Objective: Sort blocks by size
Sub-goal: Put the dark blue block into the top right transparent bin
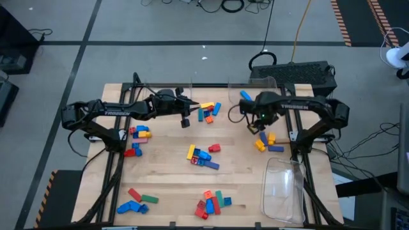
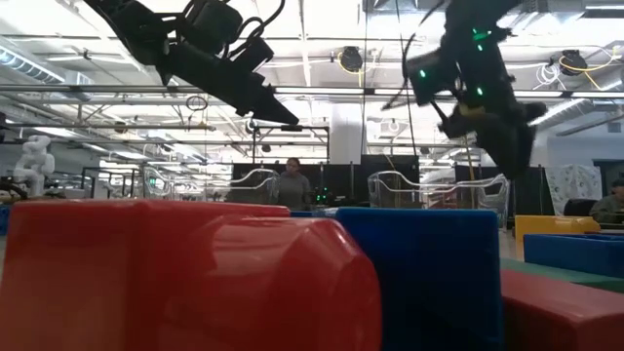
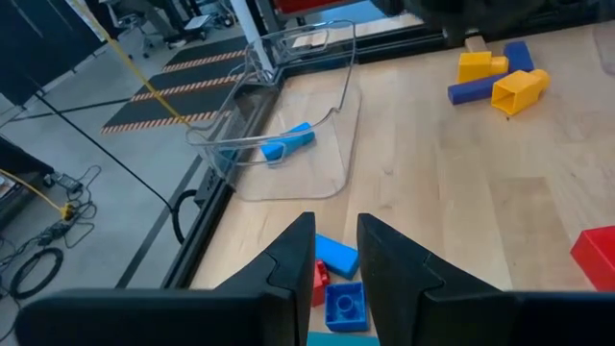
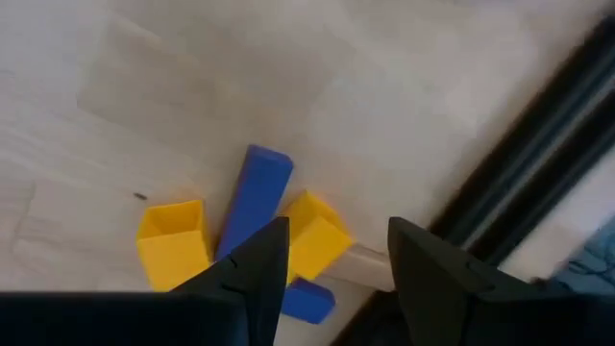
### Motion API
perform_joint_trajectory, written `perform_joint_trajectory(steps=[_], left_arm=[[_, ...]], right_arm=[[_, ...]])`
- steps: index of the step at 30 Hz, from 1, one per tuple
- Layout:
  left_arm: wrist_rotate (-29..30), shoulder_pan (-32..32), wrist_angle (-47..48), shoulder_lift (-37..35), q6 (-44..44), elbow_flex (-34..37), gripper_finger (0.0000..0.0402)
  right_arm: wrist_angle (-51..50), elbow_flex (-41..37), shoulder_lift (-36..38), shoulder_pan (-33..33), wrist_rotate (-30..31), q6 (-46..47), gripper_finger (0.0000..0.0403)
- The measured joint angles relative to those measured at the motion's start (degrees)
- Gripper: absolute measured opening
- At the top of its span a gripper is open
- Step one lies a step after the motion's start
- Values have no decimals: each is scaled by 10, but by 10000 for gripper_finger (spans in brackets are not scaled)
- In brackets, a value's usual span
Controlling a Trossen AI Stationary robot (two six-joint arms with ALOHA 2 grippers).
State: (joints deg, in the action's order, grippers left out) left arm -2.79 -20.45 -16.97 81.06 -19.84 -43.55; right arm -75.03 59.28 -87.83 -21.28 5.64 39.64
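Grey tiled floor (image 1: 160, 25) with cables (image 1: 223, 6); striped hazard tape (image 1: 342, 22). Ceiling strip lights (image 2: 146, 68); a person (image 2: 291, 185) in the far background.

Right gripper (image 4: 332, 255) fingers parted, empty, above touching yellow blocks (image 4: 175, 240) and blue bar (image 4: 252, 197) on wooden table (image 4: 288, 77).

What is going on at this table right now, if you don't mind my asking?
A two-armed robot is sorting toy blocks by size. The right gripper hangs open and empty over a small pile of yellow and blue blocks near the table's right edge. The left gripper hovers, holding nothing, beside another pile at the back. One blue block already lies in a clear tray; most piles are still unsorted.
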Motion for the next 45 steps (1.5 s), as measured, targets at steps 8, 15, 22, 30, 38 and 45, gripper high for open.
perform_joint_trajectory(steps=[8,15,22,30,38,45], left_arm=[[0,0,-1,0,0,0,84],[0,0,-3,0,-1,0,84],[0,0,-7,0,-1,0,84],[0,0,-6,0,-1,0,84],[0,0,-6,0,-2,0,84],[0,0,-5,0,-4,0,84]], right_arm=[[122,-95,0,4,-61,17,208],[179,-132,0,3,-62,16,247],[243,-150,0,3,-75,14,231],[243,-175,2,2,-86,22,201],[243,-156,-1,3,-106,23,98],[245,-97,-1,4,-119,15,71]])
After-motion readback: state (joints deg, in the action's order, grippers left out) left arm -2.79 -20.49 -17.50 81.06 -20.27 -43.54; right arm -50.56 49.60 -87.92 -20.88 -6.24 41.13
